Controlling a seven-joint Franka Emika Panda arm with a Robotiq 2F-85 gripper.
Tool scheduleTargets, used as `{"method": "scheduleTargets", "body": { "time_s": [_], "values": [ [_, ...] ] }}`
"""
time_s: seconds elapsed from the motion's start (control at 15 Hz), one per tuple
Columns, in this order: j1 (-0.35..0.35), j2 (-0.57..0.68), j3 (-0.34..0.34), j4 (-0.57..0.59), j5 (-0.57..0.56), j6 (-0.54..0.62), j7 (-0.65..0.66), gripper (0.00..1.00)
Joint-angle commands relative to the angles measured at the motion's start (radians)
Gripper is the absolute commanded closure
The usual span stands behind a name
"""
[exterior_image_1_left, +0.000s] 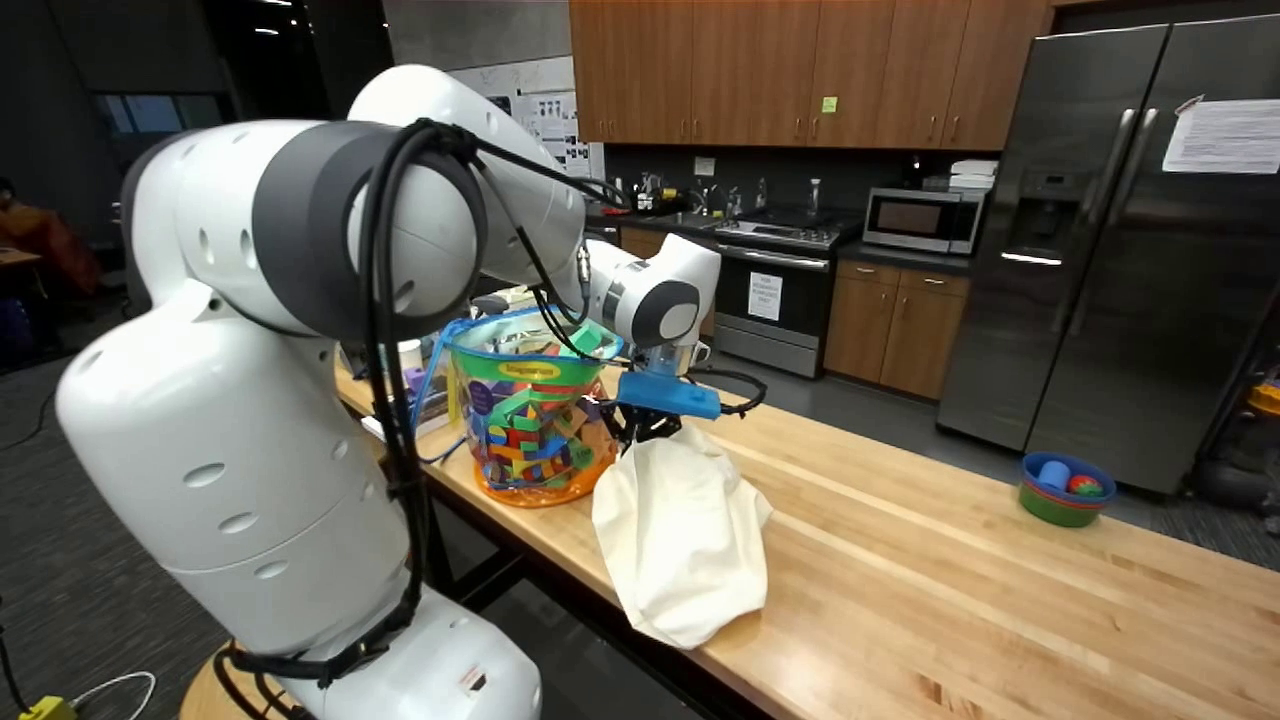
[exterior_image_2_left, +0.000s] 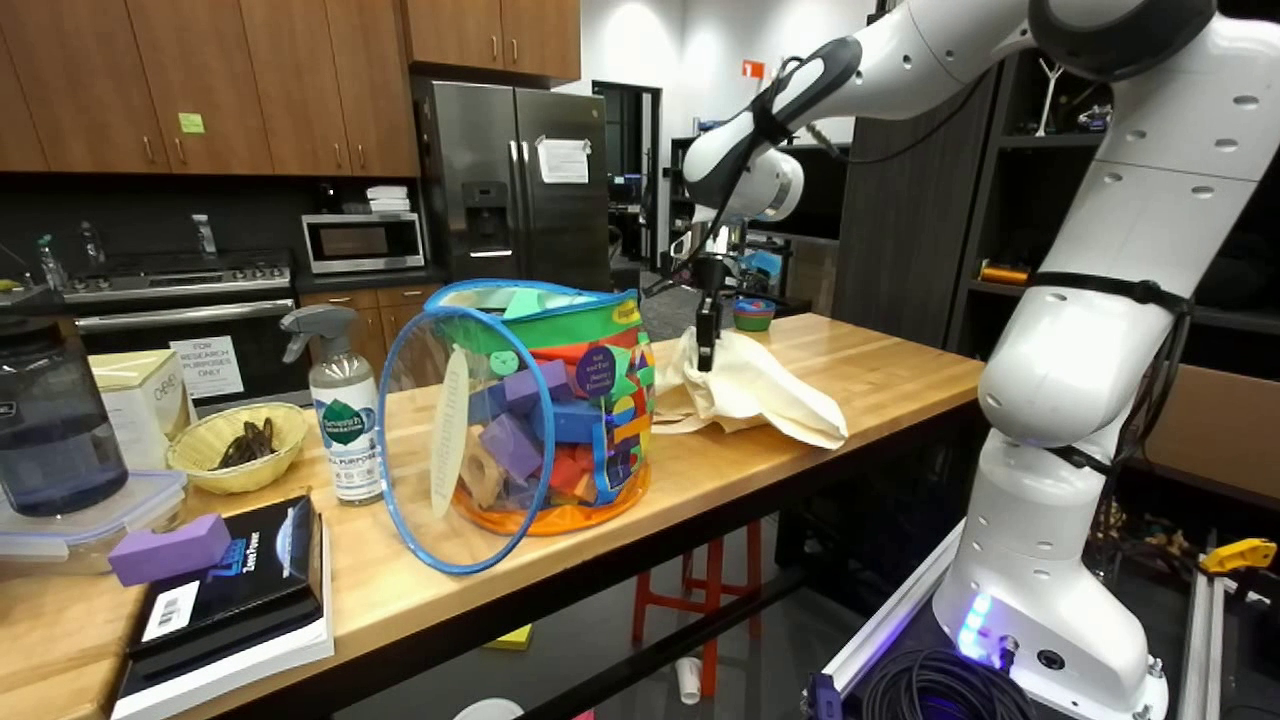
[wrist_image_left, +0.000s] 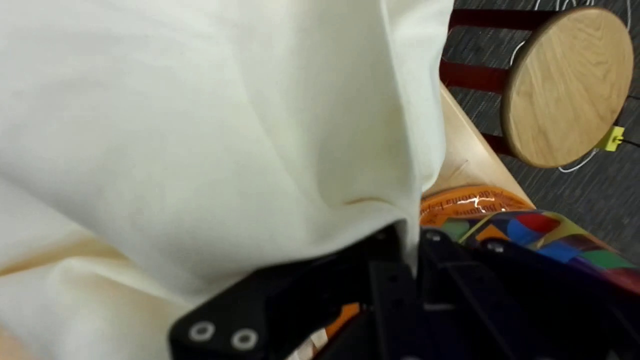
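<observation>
You've got the gripper (exterior_image_2_left: 706, 358) clamped on the cream cloth (exterior_image_2_left: 775, 390), fingers (wrist_image_left: 395, 295) pinched together over a fold of it, and the wrist view shows that fold running right in between them. The rest of the cloth spreads out below your fingertips: in an exterior view it slopes down from the grip onto the butcher-block tabletop (exterior_image_2_left: 885, 370), a corner lying near the edge. Just beside your gripper there's that clear Imaginarium bag (exterior_image_1_left: 530, 371) packed with foam blocks (exterior_image_2_left: 575, 422), standing upright. Nested bowls (exterior_image_1_left: 1058, 512) sit well apart, further along the tabletop, and your wrist view also catches a round wooden stool (wrist_image_left: 570, 90).
</observation>
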Motion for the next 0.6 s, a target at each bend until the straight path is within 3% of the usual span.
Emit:
{"method": "scheduleTargets", "body": {
  "time_s": [0.0, 0.53],
  "values": [
    [-0.002, -0.057, -0.038, -0.06, -0.026, -0.017, 0.026, 0.99],
    [-0.054, -0.062, -0.126, -0.11, -0.075, 0.035, 0.033, 0.99]
  ]
}}
